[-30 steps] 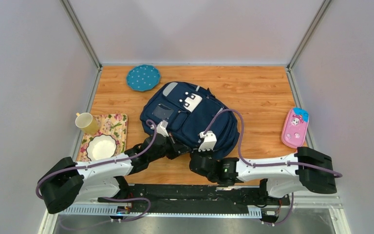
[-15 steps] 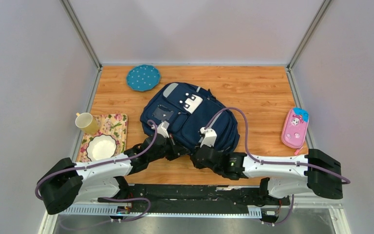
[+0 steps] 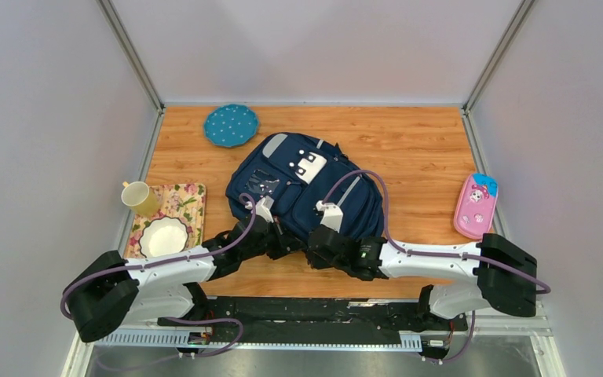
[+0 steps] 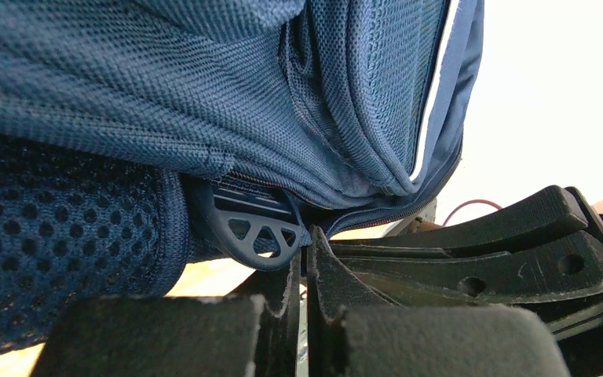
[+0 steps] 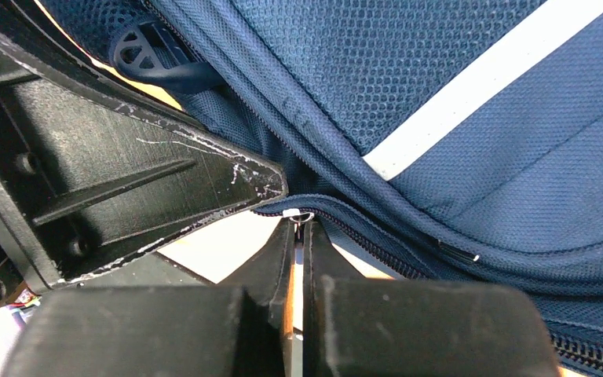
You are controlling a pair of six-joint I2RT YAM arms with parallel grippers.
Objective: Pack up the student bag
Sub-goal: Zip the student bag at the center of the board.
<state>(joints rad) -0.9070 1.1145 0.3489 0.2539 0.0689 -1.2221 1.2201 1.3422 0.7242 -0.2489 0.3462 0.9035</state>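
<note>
The student bag [image 3: 306,184], navy blue with a white patch, lies in the middle of the wooden table. Both grippers meet at its near edge. In the left wrist view my left gripper [image 4: 306,245] is shut on the bag's fabric edge [image 4: 345,212], right next to a dark plastic strap buckle [image 4: 255,229]. In the right wrist view my right gripper [image 5: 299,229] is shut on the small silver zipper pull [image 5: 298,214] of the bag's zipper [image 5: 377,239]. From above, the left gripper [image 3: 289,238] and right gripper [image 3: 314,245] almost touch.
A blue dotted plate [image 3: 231,125] lies at the back left. A yellow mug [image 3: 139,196] and a white bowl [image 3: 164,236] sit on a floral tray [image 3: 188,200] at the left. A pink pencil case [image 3: 475,206] lies at the right edge. Walls enclose three sides.
My right arm turned a little at the bag's near edge and its jaws stayed shut on the zipper pull. The bag's right side shifted, showing its grey stripe. The left arm held still.
</note>
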